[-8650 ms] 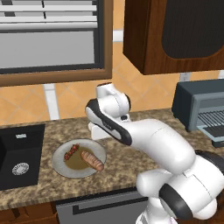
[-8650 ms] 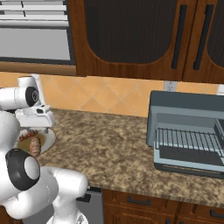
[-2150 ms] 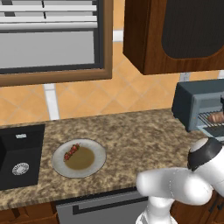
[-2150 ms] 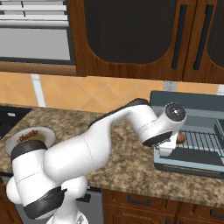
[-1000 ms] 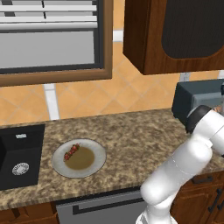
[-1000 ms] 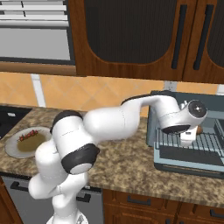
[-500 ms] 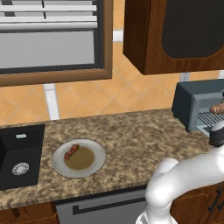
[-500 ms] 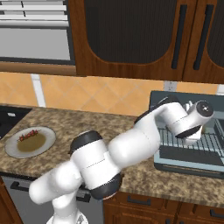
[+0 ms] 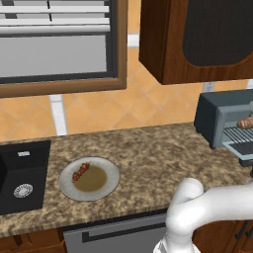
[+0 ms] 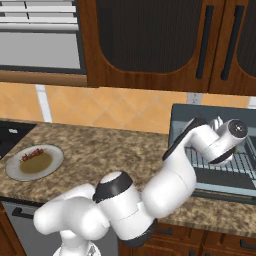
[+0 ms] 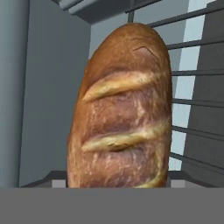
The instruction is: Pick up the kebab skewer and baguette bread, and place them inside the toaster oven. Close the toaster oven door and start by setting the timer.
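Gripper: reaching into the toaster oven (image 10: 210,150); its tips are lying out of sight, so whether it is gripping cannot be told. Baguette bread (image 11: 120,109): looming close before the hand camera, against the wire rack (image 11: 192,87) and grey inner wall; in the left base view its end (image 9: 245,122) is showing inside the oven, cut off by the picture's edge. Toaster oven door (image 10: 220,190): hanging open. Plate (image 9: 111,178) on the tabletop (image 9: 148,153): carrying the kebab skewer (image 9: 80,171). Arm: stretching rightward from the base, wrist bending into the oven.
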Available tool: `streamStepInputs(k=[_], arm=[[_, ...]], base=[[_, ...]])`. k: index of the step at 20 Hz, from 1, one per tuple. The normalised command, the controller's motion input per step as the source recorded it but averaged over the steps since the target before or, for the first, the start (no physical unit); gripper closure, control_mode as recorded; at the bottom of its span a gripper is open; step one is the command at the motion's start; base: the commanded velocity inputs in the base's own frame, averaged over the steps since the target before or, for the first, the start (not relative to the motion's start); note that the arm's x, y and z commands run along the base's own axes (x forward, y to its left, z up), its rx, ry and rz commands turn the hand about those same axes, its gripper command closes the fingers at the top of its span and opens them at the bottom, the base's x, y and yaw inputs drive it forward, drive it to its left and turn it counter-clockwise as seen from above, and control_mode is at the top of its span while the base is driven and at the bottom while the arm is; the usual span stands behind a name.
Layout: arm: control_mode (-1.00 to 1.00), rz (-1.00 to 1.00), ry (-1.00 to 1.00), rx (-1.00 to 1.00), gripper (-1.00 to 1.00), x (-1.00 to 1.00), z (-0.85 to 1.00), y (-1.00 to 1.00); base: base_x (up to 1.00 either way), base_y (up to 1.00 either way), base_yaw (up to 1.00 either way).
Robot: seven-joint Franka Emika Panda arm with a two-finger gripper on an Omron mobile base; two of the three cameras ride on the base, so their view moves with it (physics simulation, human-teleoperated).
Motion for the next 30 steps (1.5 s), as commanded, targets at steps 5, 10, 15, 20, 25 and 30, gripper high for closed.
streamStepInputs(k=[5, 10, 15, 20, 25, 30], arm=[[-1.0, 0.0, -0.03, 0.0, 1.0, 0.08, -0.07, 0.0], [-1.0, 0.0, 0.0, 0.0, -1.0, 0.0, 0.0, 0.0], [-1.0, 0.0, 0.0, 0.0, -1.0, 0.0, 0.0, 0.0], [-1.0, 0.0, 0.0, 0.0, -1.0, 0.0, 0.0, 0.0], [-1.0, 0.0, 0.0, 0.0, -1.0, 0.0, 0.0, 0.0], [-1.0, 0.0, -0.03, 0.0, -1.0, -0.24, 0.04, -0.05]], base=[[0.0, 0.0, 0.0], [0.0, 0.0, 0.0], [0.0, 0.0, 0.0], [0.0, 0.0, 0.0], [0.0, 0.0, 0.0], [0.0, 0.0, 0.0]])
